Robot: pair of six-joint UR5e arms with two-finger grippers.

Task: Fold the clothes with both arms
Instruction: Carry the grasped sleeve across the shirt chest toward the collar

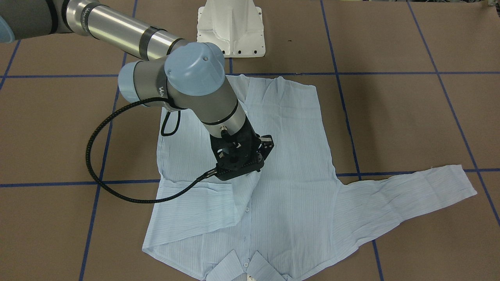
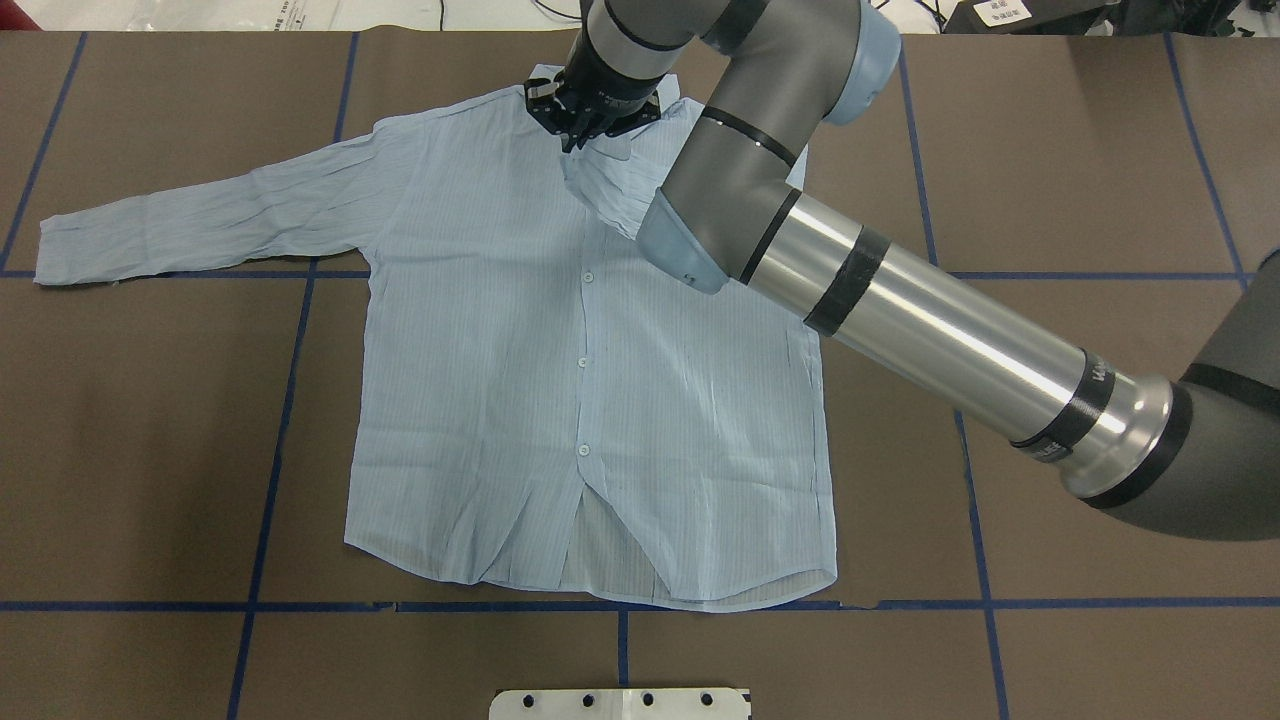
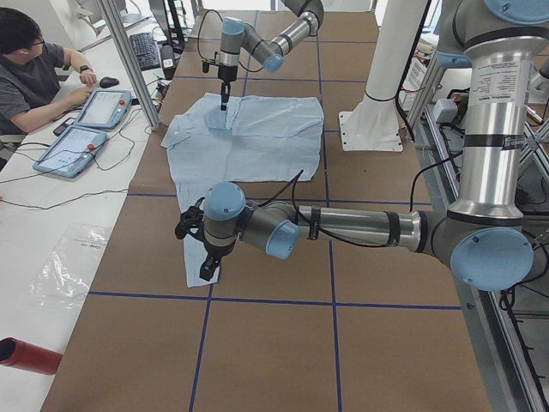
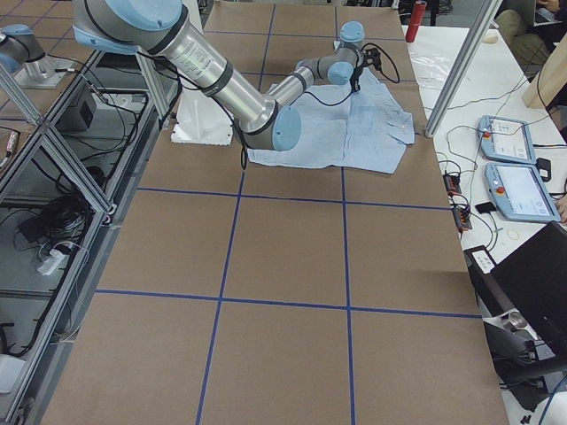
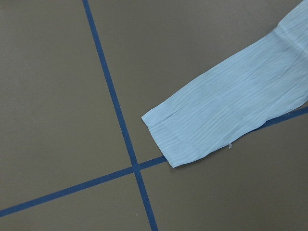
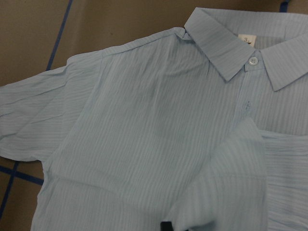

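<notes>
Right claw (image 2: pixel 572 138), low over the chest, just 6 o'clock of the collar (image 6: pixel 226 48) in the overhead view. Apparently clamped on the end of the folded sleeve (image 1: pixel 195 203), judging by the cloth peaking up into the fingers. Carried by the right arm (image 2: pixel 930 330), reaching in from 4 o'clock.

Left claw (image 3: pixel 208 270), seen only from the side: apart or together, cannot tell. Hanging above the cuff (image 5: pixel 192 130) of the spread sleeve (image 2: pixel 200 220), far out at 9 o'clock; contact with the cloth not clear.

Shirt (image 2: pixel 520 350) flat and face up on the brown tabletop (image 2: pixel 1050 150). Collar at 12 o'clock, hem at 6 o'clock nearest the robot, front gaping a little at the hem.

Probably thin, light and limp, with no stiffness to keep a crease. Apt to drag, wrinkle and slide rather than stay put. Best taken at firmer doubled edges such as cuff, shoulder seam or hem corner, pinching through all layers. Better to avoid the open middle of a panel, for fear of lifting the top layer alone. Next, likely: lay the held sleeve down smooth, then take the 9 o'clock cuff and bring it across likewise.
</notes>
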